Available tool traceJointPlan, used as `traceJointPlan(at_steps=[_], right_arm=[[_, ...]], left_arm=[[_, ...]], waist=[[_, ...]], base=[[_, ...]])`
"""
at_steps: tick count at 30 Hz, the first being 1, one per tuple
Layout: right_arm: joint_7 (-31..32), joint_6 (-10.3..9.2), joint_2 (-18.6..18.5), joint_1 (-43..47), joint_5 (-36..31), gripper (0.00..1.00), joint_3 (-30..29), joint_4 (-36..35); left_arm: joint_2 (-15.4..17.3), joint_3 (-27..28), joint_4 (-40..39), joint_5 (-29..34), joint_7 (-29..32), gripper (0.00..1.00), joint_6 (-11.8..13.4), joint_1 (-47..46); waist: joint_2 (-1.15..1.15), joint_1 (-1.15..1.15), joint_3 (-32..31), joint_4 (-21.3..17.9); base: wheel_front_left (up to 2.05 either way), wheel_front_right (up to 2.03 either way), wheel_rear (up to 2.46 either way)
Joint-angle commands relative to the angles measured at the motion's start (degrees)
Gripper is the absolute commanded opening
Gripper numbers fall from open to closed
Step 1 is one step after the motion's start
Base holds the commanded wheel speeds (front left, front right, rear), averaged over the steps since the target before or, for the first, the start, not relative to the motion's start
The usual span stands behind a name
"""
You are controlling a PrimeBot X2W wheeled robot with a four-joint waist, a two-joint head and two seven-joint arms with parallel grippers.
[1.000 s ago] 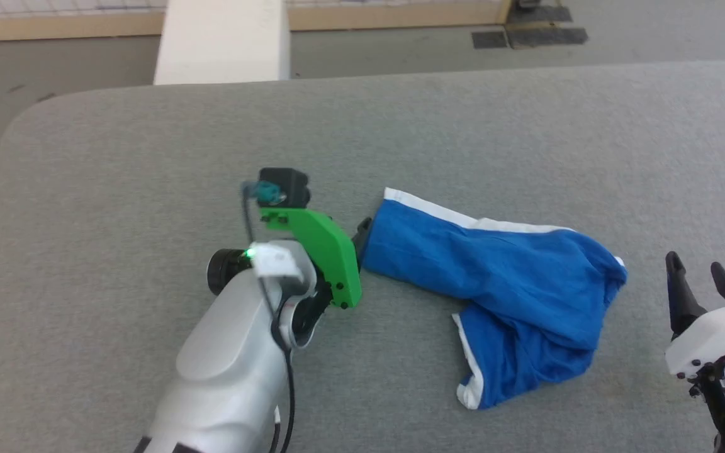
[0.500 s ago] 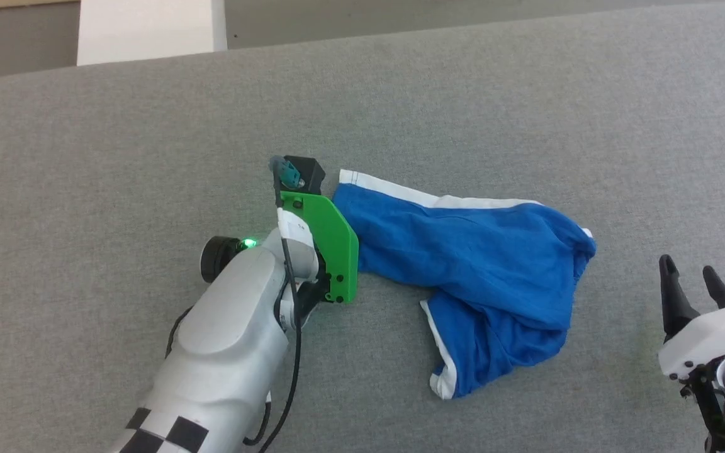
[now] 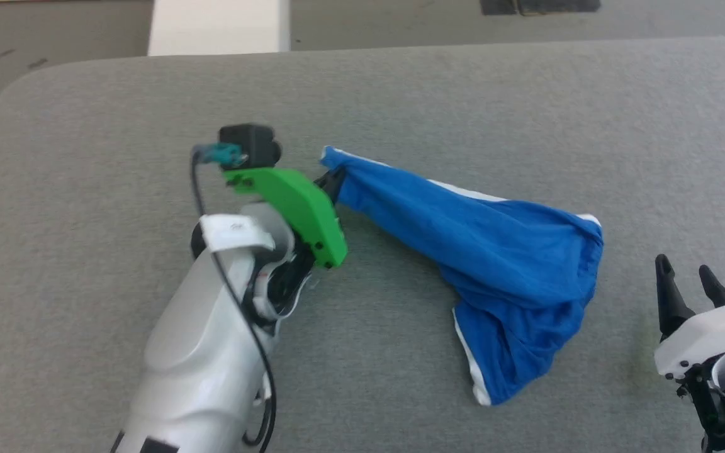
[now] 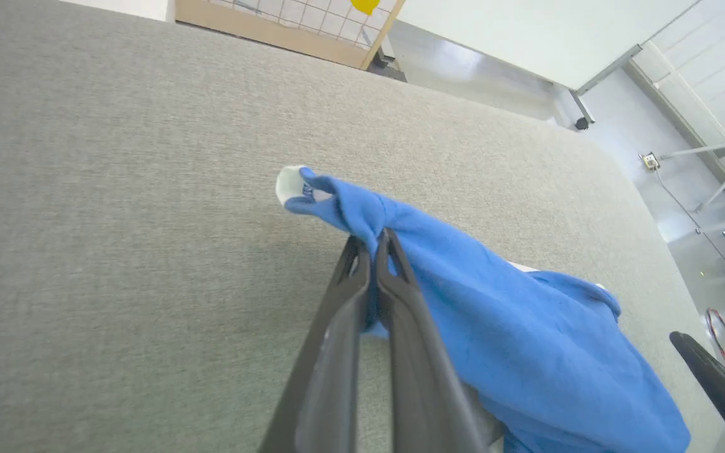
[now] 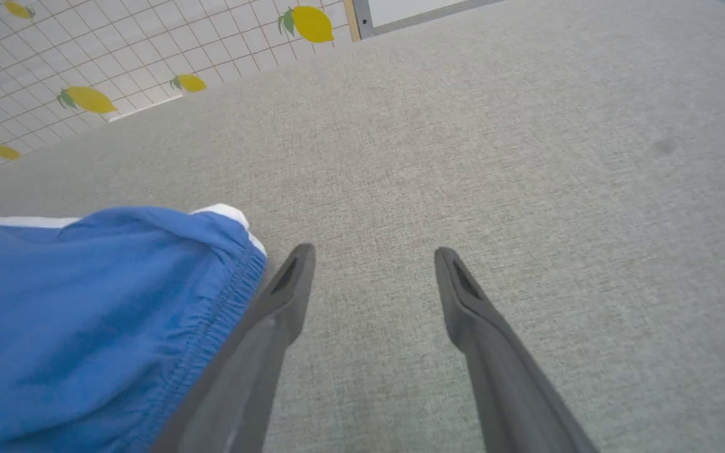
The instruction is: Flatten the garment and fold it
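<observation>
Left claw [image 4: 372,242] clamped on garment [image 3: 513,251] corner | right claw [image 5: 375,255] spread, seemingly just beside waistband [image 5: 224,314] | grey table [image 3: 400,94] beneath

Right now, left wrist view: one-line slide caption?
Left pincer pinching a bunched corner of blue shorts on grey table.

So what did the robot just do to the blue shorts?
The left gripper shut on one leg's hem of the shorts and gathered it into a bunched point, pulling that leg taut. The right gripper stayed open beside the waistband end, and the other leg still lies on the table.
</observation>
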Motion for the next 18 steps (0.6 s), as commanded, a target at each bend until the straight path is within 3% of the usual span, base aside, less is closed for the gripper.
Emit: traceJointPlan(at_steps=[1, 6, 14, 15, 16, 18], right_arm=[[0.2, -0.09, 0.0, 0.1, -0.5, 1.00, 0.3, -0.3], [1.0, -0.09, 0.0, 0.5, -0.9, 1.00, 0.6, -0.9], [1.7, -0.09, 0.0, 1.1, -0.9, 1.00, 0.8, -1.3], [1.7, -0.09, 0.0, 1.2, -0.8, 1.00, 0.8, -1.3], [1.7, -0.09, 0.0, 1.3, -0.8, 1.00, 0.9, -1.2], [1.8, -0.09, 0.0, 1.5, -0.7, 1.00, 0.9, -1.2]], left_arm=[[1.3, 0.9, -1.3, -0.4, -0.5, 0.00, 1.0, 2.9], [3.0, 3.1, -5.3, -2.6, 0.0, 0.00, 4.2, 13.0], [2.5, 2.4, -7.7, -5.3, 1.3, 0.00, 6.4, 25.9], [2.2, 2.7, -8.2, -6.0, 1.1, 0.35, 6.6, 26.9], [2.0, 3.1, -8.7, -6.4, 0.6, 1.00, 6.7, 27.6], [1.7, 4.0, -10.0, -7.3, -0.6, 1.00, 7.0, 28.8]], waist=[[0.00, 0.00, -2.3, 3.5], [0.00, 0.00, -3.2, 6.2], [0.00, 0.00, -4.0, 7.9], [0.00, 0.00, -4.2, 8.0], [0.00, 0.00, -4.4, 8.0], [0.00, 0.00, -4.7, 8.2]], base=[[0.00, 0.00, 0.00], [0.00, 0.00, 0.00], [0.00, 0.00, 0.00], [0.00, 0.00, 0.00], [0.00, 0.00, 0.00], [0.00, 0.00, 0.00]])
